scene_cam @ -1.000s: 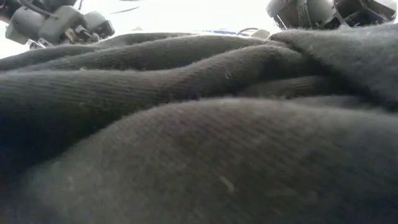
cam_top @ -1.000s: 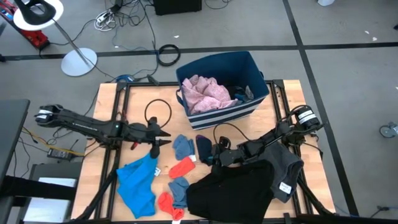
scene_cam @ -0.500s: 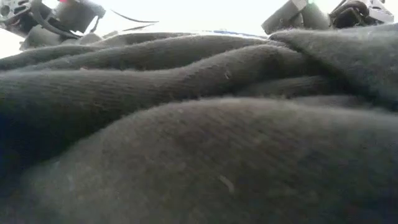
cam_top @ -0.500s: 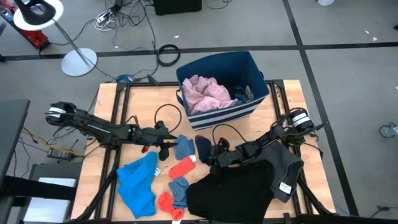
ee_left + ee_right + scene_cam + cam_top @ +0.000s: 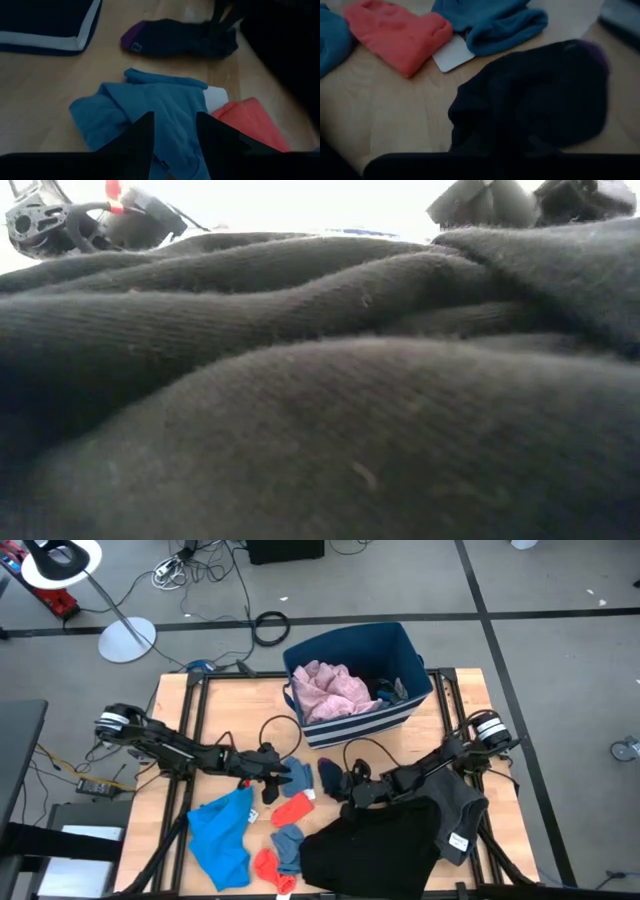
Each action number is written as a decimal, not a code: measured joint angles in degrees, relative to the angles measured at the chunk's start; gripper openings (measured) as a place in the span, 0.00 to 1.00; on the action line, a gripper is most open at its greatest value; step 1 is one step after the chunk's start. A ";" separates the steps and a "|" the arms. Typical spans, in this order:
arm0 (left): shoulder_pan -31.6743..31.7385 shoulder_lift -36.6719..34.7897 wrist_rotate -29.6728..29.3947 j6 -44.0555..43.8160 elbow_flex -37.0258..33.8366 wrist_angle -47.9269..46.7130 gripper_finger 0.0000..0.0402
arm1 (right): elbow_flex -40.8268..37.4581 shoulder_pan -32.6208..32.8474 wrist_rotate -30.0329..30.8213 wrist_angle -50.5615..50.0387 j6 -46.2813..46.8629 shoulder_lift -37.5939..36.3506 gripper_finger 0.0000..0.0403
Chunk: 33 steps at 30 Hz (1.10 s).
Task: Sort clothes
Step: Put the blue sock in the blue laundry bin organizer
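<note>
Reaching farther right than a second ago, the left gripper [image 5: 283, 772] now sits at the blue socks while the right arm has barely shifted.

Going well here means lowering its spread fingers [image 5: 142, 142] squarely over the folded grey-blue sock pair [image 5: 150, 112], closing on cloth alone and missing the white card tag [image 5: 216, 96]. By size: one navy fabric bin with white stripes [image 5: 400, 655] at the far middle, holding one pink crumpled garment [image 5: 328, 690]; one black garment [image 5: 365, 855] near right, one dark grey garment [image 5: 462, 805] beside it, one bright blue garment [image 5: 220, 835] near left. Socks (as bundles): two grey-blue, two red [image 5: 294, 808], one navy with purple toe [image 5: 540, 100]. The right gripper [image 5: 345, 788] hovers just over that navy sock; its fingers are almost shut.
</note>
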 joint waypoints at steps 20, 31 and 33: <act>0.00 0.03 -0.25 0.69 0.00 -0.05 0.38 | 1.82 7.06 12.91 -23.90 -1.06 -35.08 0.00; 0.00 0.01 -1.06 1.23 0.00 0.41 0.38 | 24.60 5.93 19.11 -40.99 -16.64 -37.75 0.00; 0.00 0.01 -1.06 1.23 0.00 0.74 0.38 | 27.77 4.66 21.42 -43.17 -19.38 -37.75 0.00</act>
